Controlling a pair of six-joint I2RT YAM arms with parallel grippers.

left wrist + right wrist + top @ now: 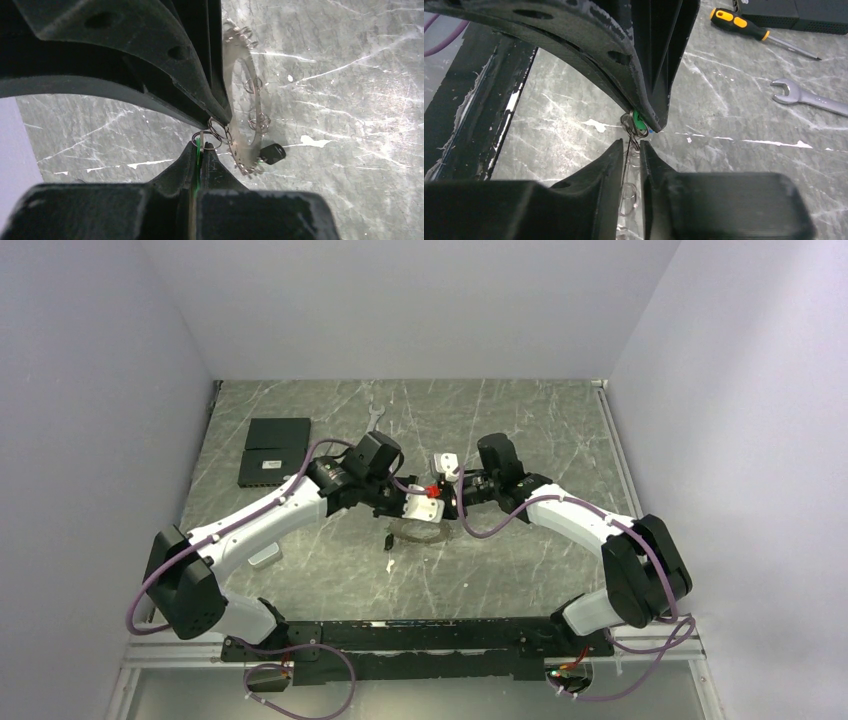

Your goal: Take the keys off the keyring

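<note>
The keyring (421, 534) hangs just above the table under both grippers. In the left wrist view it shows edge-on (256, 95), with small wire loops and a black-headed key (272, 153) on it. My left gripper (202, 146) is shut on a green-headed key (198, 155), whose small loop joins the ring. My right gripper (629, 146) is closing on the keyring's thin wire (630, 165). The green key (640, 122) shows at the left gripper's tip. In the top view the left gripper (410, 502) and the right gripper (452, 490) meet tip to tip.
A silver wrench (809, 97), an orange-and-black screwdriver (739, 22) and a black box (794, 12) lie beyond the grippers. The top view shows the box (273, 450) at back left and the wrench (375, 418). Walls close the table on three sides.
</note>
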